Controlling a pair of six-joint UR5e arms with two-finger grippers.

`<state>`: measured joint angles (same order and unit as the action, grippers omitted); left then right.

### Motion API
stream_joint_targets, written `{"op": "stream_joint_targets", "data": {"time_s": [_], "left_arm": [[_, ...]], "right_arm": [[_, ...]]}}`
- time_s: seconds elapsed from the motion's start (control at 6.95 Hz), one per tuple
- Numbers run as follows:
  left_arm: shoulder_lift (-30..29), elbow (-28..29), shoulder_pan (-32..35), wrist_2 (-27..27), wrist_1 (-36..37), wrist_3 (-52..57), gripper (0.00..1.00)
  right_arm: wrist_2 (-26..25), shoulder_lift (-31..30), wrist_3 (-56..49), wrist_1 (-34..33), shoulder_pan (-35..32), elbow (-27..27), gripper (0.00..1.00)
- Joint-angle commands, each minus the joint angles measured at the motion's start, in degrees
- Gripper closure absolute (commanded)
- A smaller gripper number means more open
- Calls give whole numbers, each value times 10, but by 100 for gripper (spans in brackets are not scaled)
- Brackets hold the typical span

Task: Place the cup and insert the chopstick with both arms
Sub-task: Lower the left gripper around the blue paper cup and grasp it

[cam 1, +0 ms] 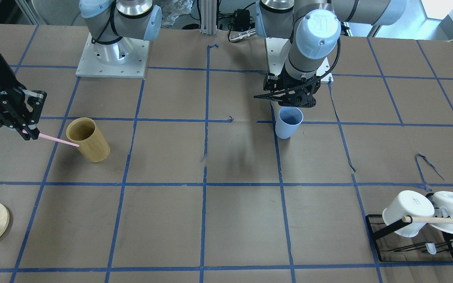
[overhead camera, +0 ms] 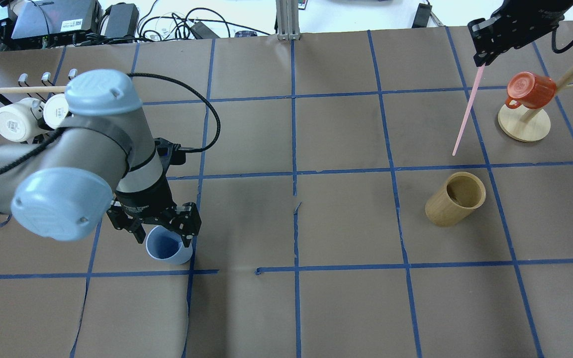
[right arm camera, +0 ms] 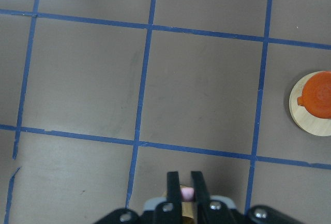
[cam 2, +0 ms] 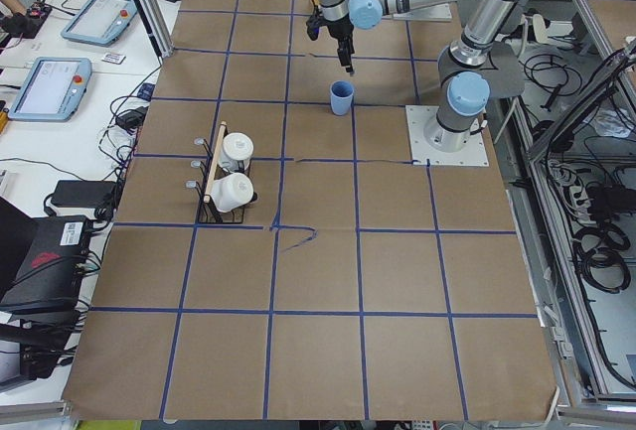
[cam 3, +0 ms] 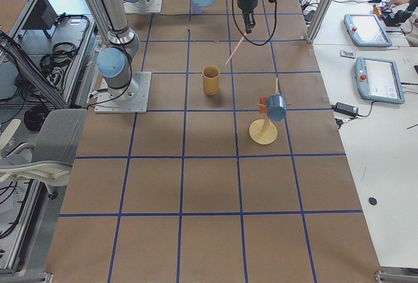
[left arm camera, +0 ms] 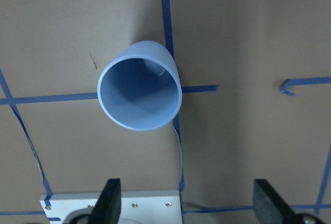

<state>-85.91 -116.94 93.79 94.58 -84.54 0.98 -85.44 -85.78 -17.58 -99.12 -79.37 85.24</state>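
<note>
Seen from overhead, the right claw [overhead camera: 482,60] pinches the pink chopstick [overhead camera: 467,112], which slants toward 7 o'clock with its tip short of the bamboo cup [overhead camera: 453,201] at 6 o'clock; the spread left claw [overhead camera: 163,236] hovers over the blue cup [overhead camera: 169,252] on the tabletop [overhead camera: 316,223].

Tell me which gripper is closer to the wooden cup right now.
Right. The right gripper, holding the pink chopstick, hovers up beside the wooden cup. The left gripper is open above the blue cup, far across the table.
</note>
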Motion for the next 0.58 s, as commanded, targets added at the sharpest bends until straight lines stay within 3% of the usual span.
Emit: {"op": "stream_joint_targets", "data": {"time_s": [0.0,0.14,0.29,0.43], "left_arm": [[-11,-67,6,15,124,6,10],[-19,-67,15,12,164,7,10],[-26,-73,24,1,167,7,18],[-29,-79,25,-2,168,7,39]], "right_arm": [[1,0,0,-2,0,-2,92],[1,0,0,-1,0,-2,92],[2,0,0,-1,0,-2,93],[1,0,0,-1,0,-1,93]]}}
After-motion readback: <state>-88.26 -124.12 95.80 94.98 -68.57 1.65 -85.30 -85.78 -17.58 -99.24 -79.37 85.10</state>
